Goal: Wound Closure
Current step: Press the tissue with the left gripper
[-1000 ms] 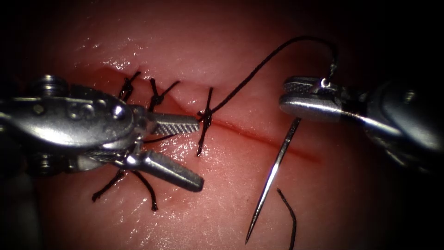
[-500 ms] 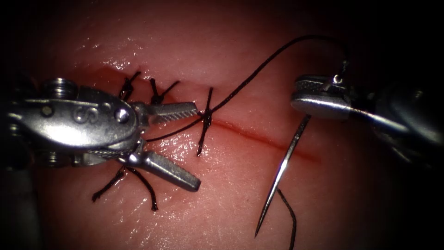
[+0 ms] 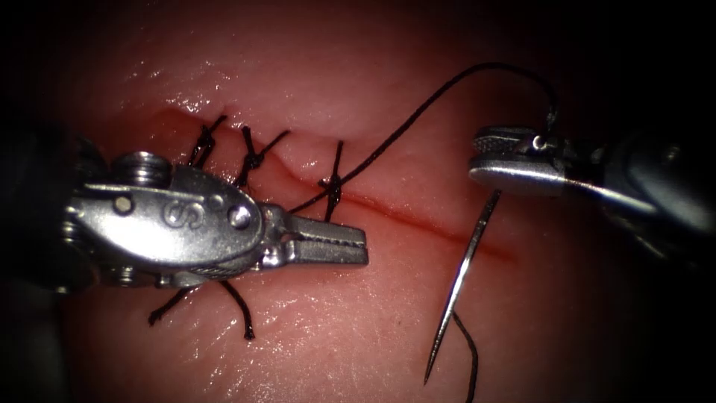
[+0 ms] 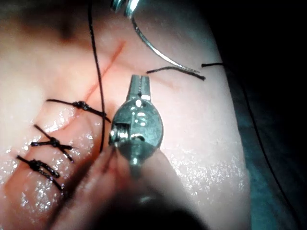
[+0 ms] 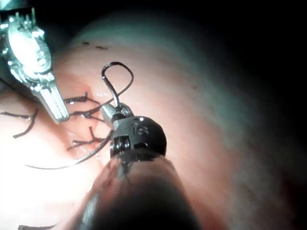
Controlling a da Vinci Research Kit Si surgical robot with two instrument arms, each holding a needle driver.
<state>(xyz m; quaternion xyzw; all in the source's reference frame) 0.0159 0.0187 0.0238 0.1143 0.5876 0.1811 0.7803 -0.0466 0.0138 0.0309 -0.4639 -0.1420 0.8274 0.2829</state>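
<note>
Needle (image 3: 459, 283) is free of the tissue (image 3: 335, 336). It hangs from the right tool (image 3: 481, 155), whose jaws are clenched on it close to its thread end. From there the curve runs toward 7 o'clock, crosses over the right part of the cut (image 3: 432, 224), and its tip stands above the tissue beside a loose cut end of thread (image 3: 470, 351).

The thread (image 3: 418, 112) rises from the needle's end in an arc and comes down toward 8 o'clock to the last of three stitches (image 3: 332, 183) on the left part of the cut. The left tool (image 3: 362, 246) lies at 9 o'clock with its jaws pressed together. They seem to hold nothing, and in the left wrist view the thread passes beside this tool (image 4: 139, 79), not between its jaws.

To handle this moment well, I think the right tool should keep its hold firm so the needle does not turn. The arc of thread should stay loose enough not to drag on the tied stitches.

The thread's meeting with the needle sits behind the right jaws, and a part of the thread runs under the left tool. Whether the tip touches the tissue is hard to judge.
</note>
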